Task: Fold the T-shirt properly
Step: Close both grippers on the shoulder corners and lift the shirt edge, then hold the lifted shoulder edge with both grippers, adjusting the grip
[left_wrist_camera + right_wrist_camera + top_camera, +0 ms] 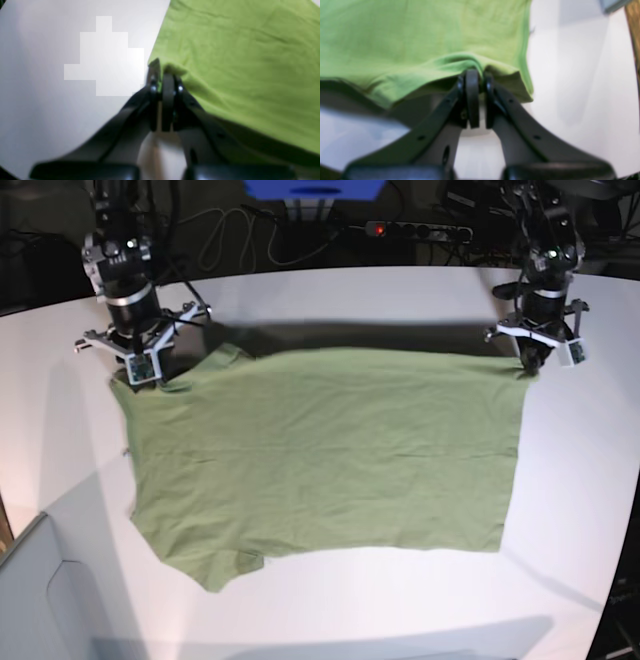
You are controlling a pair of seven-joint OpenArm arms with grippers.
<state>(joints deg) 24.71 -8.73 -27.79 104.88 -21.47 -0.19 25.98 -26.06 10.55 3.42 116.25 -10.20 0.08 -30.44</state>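
On table (330, 295), both hands pinching T-shirt (330, 450) corners

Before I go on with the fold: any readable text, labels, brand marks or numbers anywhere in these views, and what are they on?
No readable text in any view.
Plain green cotton T-shirt: no print or visible tag.
White table: unmarked.
Left tool and right tool, both shut on the T-shirt's edge: no markings legible.
Blue box and power strip behind the table: too small to read.

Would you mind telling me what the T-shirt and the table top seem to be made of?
T-shirt: soft matte knit, probably cotton; it creases and drapes from both shut grippers. Table: smooth white hard surface, likely laminate; faint sheen and glare.
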